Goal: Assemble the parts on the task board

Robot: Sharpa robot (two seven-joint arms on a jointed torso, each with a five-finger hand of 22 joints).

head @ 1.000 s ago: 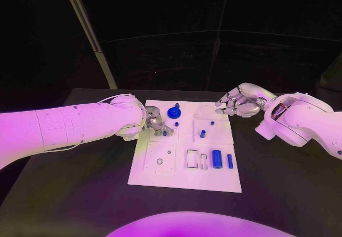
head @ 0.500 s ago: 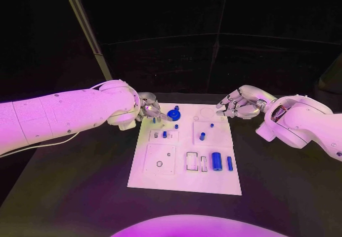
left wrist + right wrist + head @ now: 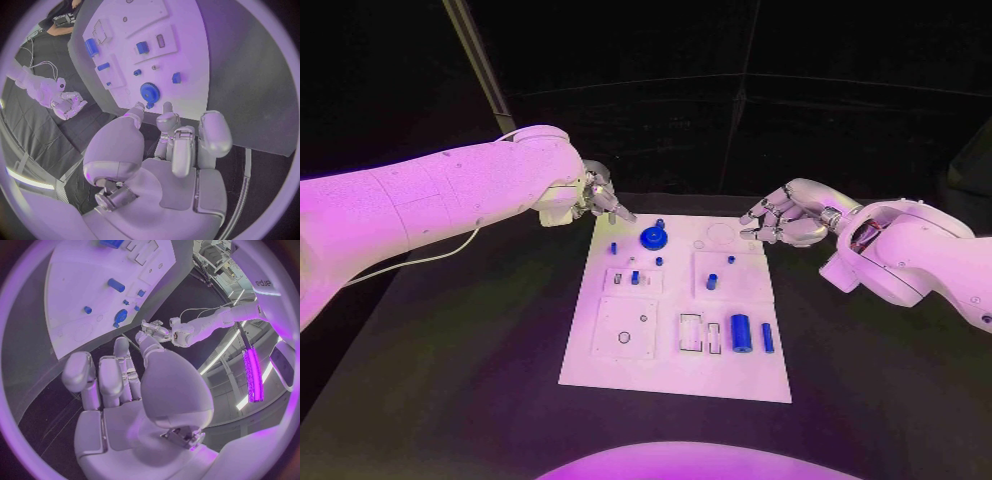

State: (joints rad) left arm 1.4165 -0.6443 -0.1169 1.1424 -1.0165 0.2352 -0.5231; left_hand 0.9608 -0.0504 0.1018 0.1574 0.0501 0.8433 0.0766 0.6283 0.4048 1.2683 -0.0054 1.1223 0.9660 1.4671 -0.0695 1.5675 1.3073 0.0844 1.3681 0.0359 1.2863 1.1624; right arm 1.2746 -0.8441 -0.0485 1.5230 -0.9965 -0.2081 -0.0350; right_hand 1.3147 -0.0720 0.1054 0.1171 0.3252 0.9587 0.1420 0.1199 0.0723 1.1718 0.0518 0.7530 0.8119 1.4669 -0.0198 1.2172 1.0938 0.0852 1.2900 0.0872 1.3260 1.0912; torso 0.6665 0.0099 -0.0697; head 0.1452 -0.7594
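1. While nothing is held in it, the left silver hand [image 3: 599,198] is seen raised past the far left corner of the white rectangular task board [image 3: 661,365], its fingers [image 3: 164,109] loosely curled and slightly apart.
2. Nothing is gripped by the right silver hand [image 3: 786,216] either; it is held beside the board's far right edge with fingers curled inward.
3. A round blue gear [image 3: 653,236] is seated flat near the far edge, just beside the left fingertips in the left wrist view.
4. A large blue cylinder [image 3: 738,333] and a slimmer blue pin [image 3: 766,337] are laid lengthwise, long axes running near to far.
5. Small blue pegs [image 3: 710,281] are stood mid-board between them.
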